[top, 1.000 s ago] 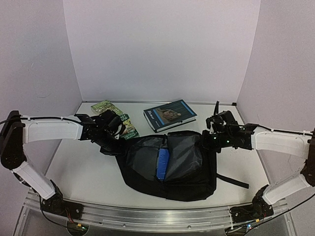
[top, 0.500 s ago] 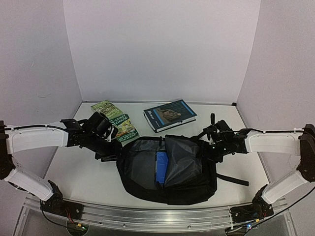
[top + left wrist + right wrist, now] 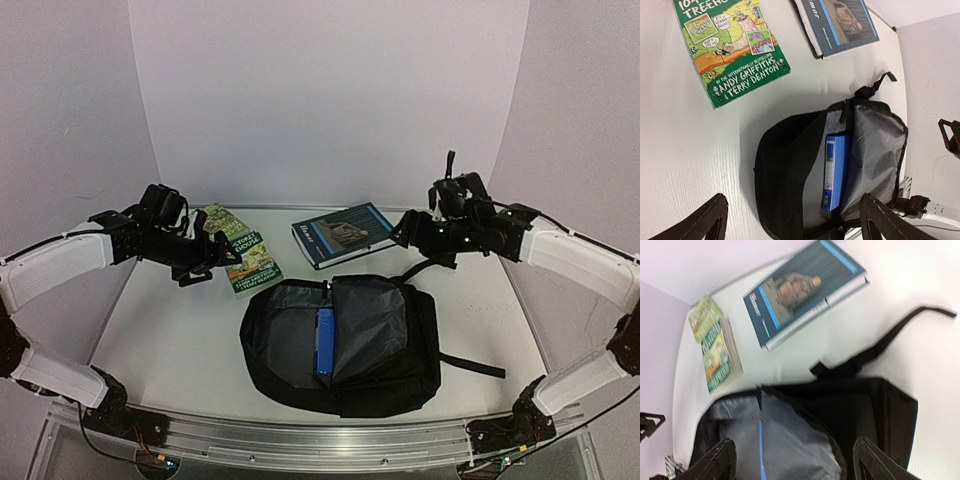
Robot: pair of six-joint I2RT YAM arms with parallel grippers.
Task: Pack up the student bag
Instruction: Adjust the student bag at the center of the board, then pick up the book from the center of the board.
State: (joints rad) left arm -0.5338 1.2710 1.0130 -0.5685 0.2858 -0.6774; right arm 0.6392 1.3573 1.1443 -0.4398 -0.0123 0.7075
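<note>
Smooth white tabletop (image 3: 170,330) under a soft, rounded black fabric student bag (image 3: 400,370); both jaws apart, empty.

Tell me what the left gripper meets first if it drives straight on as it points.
The left gripper would probably meet the student bag first, on its black fabric; depth is unclear.

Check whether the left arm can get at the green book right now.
Likely yes. The left gripper hovers open right beside the green book, which lies flat with nothing on top of it.
</note>
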